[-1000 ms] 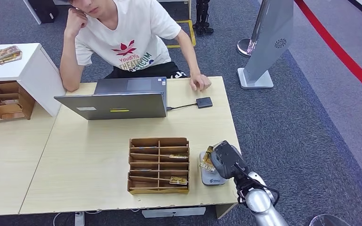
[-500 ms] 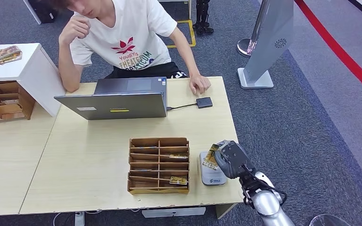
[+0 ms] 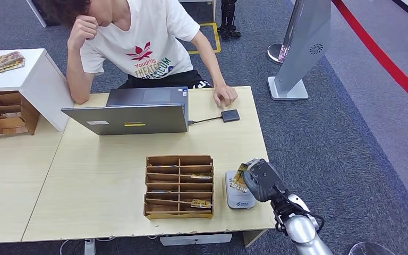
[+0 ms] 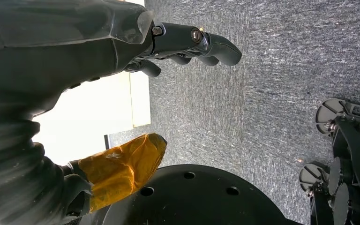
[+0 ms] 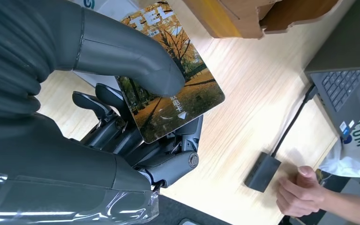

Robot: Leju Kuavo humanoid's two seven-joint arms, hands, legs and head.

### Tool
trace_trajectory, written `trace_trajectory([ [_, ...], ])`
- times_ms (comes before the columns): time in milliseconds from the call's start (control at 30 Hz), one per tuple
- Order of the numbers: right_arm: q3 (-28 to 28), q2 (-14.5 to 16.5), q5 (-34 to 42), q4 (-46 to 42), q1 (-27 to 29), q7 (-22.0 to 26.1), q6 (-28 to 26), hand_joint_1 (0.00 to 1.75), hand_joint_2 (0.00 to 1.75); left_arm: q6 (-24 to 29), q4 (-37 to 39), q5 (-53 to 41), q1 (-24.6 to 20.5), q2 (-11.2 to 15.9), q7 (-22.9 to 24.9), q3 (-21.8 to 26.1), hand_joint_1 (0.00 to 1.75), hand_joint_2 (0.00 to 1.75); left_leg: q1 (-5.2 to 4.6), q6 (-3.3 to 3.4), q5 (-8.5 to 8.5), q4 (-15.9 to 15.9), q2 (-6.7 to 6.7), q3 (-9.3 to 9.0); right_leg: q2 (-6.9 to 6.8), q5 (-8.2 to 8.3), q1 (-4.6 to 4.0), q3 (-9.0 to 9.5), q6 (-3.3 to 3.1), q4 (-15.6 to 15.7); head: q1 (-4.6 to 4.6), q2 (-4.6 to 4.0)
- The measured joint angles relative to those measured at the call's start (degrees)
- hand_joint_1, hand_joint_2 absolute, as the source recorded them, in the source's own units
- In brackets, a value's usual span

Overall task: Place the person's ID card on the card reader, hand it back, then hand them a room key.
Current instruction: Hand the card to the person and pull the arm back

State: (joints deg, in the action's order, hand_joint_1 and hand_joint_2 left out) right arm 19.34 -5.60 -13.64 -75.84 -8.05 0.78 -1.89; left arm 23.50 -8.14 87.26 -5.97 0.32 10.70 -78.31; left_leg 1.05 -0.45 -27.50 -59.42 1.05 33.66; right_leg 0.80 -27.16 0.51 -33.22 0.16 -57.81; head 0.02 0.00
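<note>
One card (image 3: 238,179) is what I am handling at this step, and in the head view my right hand (image 3: 260,179) holds it just above the grey card reader (image 3: 237,197), which sits on the table (image 3: 106,180) beside the wooden slotted organiser (image 3: 179,186). The person's hand (image 3: 225,94) rests at the far edge, near the small dark adapter (image 3: 230,115) cabled to the laptop (image 3: 133,112). In the left wrist view, my left hand (image 4: 122,37) hangs over carpet, fingers loosely curled and holding nothing. In the right wrist view, the thumb (image 5: 136,56) presses the printed card onto the fingers (image 5: 122,131) beneath, clear of the tabletop. I judge the reading step is finishing, though I cannot confirm whether this is the ID card or a room key. Next move: carry the card across to the person's hand, keeping the pinch firm until they take it.
</note>
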Motion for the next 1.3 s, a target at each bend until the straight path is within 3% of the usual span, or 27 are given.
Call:
trace_trajectory([
  [1300,0.72,1.01,-1.80,11.55,-3.37,-0.69,-0.66,1.75,1.75,-0.04,-0.02,-0.01,-0.11,0.01,0.14,-0.02,0.00,1.75,0.00,0.00,0.00,0.00,0.01,0.02,-0.01,0.00,0.00,0.00,0.00,0.00,0.00,0.00],
])
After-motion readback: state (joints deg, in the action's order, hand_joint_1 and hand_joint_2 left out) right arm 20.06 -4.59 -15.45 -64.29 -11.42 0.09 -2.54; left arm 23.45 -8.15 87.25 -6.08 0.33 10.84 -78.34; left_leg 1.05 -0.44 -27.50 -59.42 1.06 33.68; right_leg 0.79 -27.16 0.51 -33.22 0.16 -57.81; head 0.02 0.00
